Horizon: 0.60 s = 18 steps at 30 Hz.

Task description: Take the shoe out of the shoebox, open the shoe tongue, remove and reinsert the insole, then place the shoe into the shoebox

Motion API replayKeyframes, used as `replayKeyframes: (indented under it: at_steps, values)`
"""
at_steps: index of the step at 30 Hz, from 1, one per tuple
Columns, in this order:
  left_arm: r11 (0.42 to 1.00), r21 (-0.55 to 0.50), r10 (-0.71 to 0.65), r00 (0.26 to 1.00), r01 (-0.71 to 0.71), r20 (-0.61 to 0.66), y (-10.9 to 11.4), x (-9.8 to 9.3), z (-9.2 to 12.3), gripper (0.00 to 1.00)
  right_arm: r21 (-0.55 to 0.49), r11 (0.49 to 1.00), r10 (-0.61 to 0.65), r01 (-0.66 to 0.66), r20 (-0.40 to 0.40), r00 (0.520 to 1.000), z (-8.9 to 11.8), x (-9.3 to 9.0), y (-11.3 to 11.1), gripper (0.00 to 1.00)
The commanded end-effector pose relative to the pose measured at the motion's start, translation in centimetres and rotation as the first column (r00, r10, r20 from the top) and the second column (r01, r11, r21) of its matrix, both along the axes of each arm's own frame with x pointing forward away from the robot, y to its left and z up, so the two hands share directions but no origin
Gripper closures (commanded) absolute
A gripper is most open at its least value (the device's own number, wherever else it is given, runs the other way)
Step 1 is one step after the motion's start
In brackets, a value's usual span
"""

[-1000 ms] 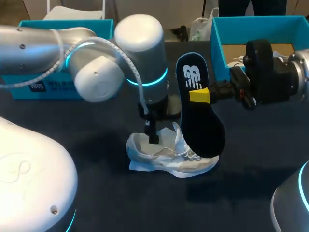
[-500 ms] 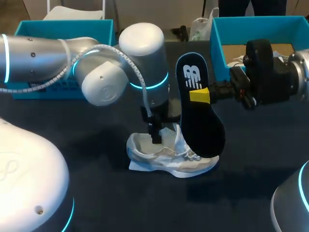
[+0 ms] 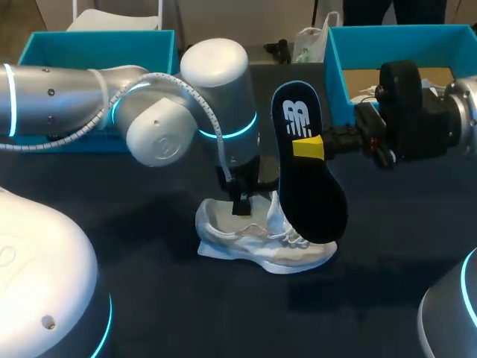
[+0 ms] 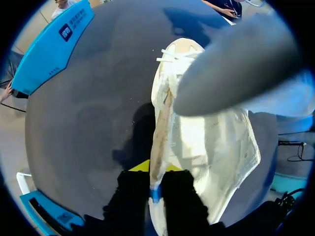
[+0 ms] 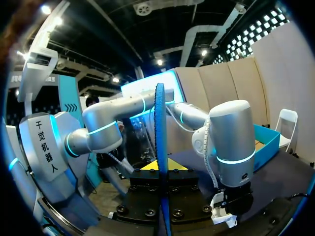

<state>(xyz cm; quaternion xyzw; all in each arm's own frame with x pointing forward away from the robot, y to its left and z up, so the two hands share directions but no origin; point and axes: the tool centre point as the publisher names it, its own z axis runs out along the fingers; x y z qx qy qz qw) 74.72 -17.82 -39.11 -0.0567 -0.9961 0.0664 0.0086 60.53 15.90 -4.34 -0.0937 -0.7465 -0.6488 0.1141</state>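
Note:
A white sneaker (image 3: 261, 240) lies on its sole on the dark table (image 3: 149, 298), toe toward my right. My left gripper (image 3: 240, 205) comes straight down at the heel end. In the left wrist view the gripper (image 4: 155, 178) is shut on the shoe (image 4: 206, 142), with the thin collar wall pinched between its fingers. The black insole (image 3: 309, 186) hangs upright just above the toe, and my right gripper (image 3: 309, 147) is shut on its edge. In the right wrist view the insole (image 5: 160, 147) shows edge-on between that gripper's (image 5: 160, 169) yellow tips.
An open blue shoebox (image 3: 335, 67) stands at the back right, behind my right arm. A second blue box part (image 3: 97, 45) sits at the back left. The insole (image 4: 236, 64) hovers close over the shoe's front in the left wrist view.
My left gripper has closed from wide open onto the shoe's heel collar, and the arm shifted slightly. The heel has lifted or shifted a little. The right arm and insole stayed still.

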Motion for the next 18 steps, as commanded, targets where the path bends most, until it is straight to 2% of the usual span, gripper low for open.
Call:
replayKeyframes:
  at_steps: [1, 5, 10, 14, 18]
  values:
    - [1.0, -0.005, -0.016, 1.0, 0.016, -0.002, 0.1, -0.2, 0.5, 1.0, -0.002, 1.0, -0.001, 0.001, -0.001, 1.0, 0.0, 0.0, 0.2, 1.0]
    - [0.997, -0.03, -0.077, 0.997, 0.077, -0.014, 0.3, -0.6, 1.6, 1.0, -0.002, 1.0, -0.001, 0.001, -0.001, 1.0, 0.0, 0.0, 0.2, 1.0]
    - [0.969, -0.074, -0.238, 0.971, 0.237, -0.005, 0.7, -1.1, 4.3, 1.0, -0.002, 1.0, -0.001, 0.001, -0.001, 1.0, 0.0, 0.0, 0.2, 1.0]
    - [0.923, -0.085, -0.374, 0.927, 0.375, 0.022, 0.8, -1.4, 6.1, 1.0, -0.002, 1.0, -0.001, 0.001, -0.001, 1.0, 0.0, 0.0, 0.2, 1.0]
    - [0.844, -0.071, -0.528, 0.847, 0.531, 0.057, 0.6, -1.7, 7.6, 1.0, -0.002, 1.0, -0.001, 0.001, -0.001, 1.0, 0.0, 0.0, 0.2, 1.0]
